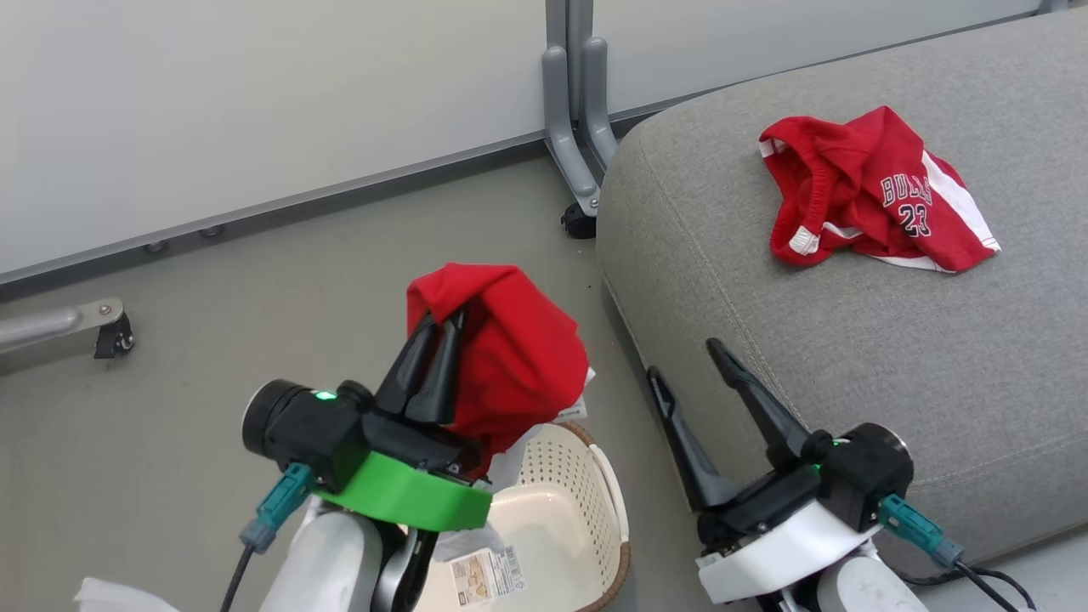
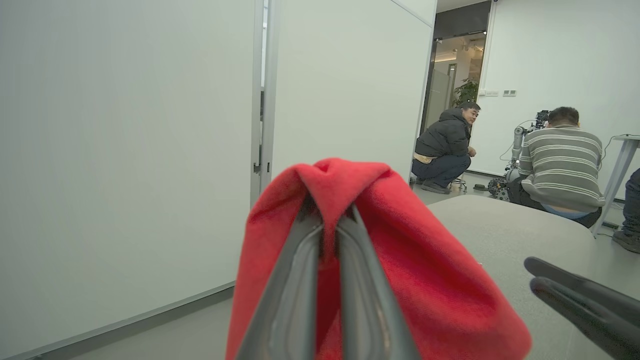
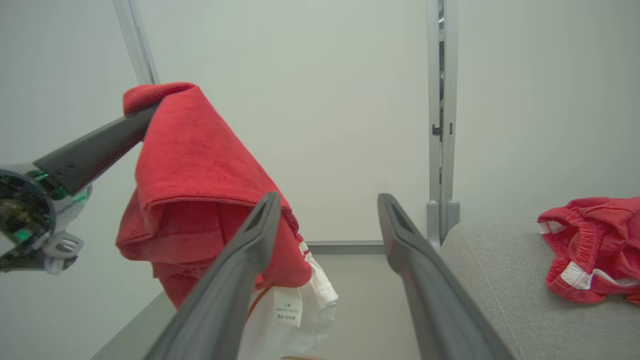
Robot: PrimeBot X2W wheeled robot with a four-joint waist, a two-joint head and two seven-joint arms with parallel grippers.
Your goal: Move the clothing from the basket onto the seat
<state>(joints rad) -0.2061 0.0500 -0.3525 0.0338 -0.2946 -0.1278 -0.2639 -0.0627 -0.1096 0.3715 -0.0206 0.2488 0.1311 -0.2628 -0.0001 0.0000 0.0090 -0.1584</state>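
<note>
— What have the left jaws got?
— They sit at the lower middle-left of the head view, pinched together on a red garment (image 1: 518, 357). The cloth drapes over their tips and hangs down. The right wrist view shows a white part with a tag beneath it.
— And the basket?
— The basket (image 1: 599, 489) stands on the grey floor (image 1: 212, 280) at the bottom edge, below the hanging cloth in the frame and just left of the seat (image 1: 850, 365). A barcode label (image 1: 486, 576) shows inside, and the left arm hides part of the basket.
— The right jaws?
— Spread wide with nothing between them, at the lower right, across the seat's left edge.
— Anything on the seat?
— Red shorts (image 1: 875, 191) with white trim lie crumpled at the upper right, well apart from both arms.
</note>
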